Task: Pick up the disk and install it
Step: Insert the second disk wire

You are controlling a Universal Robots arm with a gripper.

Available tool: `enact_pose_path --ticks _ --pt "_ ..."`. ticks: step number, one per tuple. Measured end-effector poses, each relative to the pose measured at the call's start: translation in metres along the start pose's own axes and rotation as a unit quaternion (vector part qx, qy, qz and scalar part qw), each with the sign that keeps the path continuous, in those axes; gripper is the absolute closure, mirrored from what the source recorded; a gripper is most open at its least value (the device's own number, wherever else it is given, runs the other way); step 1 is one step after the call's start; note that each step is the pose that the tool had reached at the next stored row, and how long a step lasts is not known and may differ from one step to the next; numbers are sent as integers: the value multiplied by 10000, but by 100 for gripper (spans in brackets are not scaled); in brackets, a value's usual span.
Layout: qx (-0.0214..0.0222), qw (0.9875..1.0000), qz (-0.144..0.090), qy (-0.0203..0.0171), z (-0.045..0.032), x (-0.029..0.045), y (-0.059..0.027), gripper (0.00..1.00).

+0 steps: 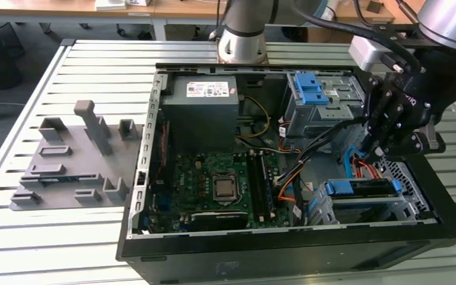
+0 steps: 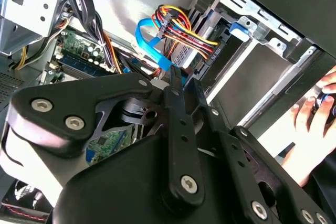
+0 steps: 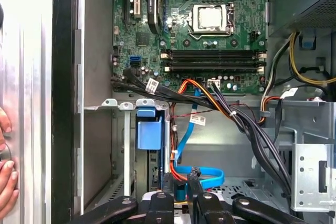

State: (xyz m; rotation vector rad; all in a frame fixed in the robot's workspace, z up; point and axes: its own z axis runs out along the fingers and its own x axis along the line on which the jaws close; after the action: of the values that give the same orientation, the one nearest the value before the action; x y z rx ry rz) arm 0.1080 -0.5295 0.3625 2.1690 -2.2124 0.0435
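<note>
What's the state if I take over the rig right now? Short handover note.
Pincer: over the drive cage, next to the blue cable.
Disk: in the cage, blue handle toward the motherboard.
Done: disk picked up and slotted into the cage.
Left: whether it is fully seated cannot be told from here.
Note: a person's hand is at the case edge.

One open computer case (image 1: 291,249); one motherboard (image 1: 220,190); one disk (image 1: 363,189); one gripper (image 1: 382,148).
</note>
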Motion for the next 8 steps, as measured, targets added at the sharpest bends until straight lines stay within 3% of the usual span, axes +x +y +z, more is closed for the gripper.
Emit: enact_pose_path --ticks 8 --pt "0 10000 0 3 21 -1 0 75"
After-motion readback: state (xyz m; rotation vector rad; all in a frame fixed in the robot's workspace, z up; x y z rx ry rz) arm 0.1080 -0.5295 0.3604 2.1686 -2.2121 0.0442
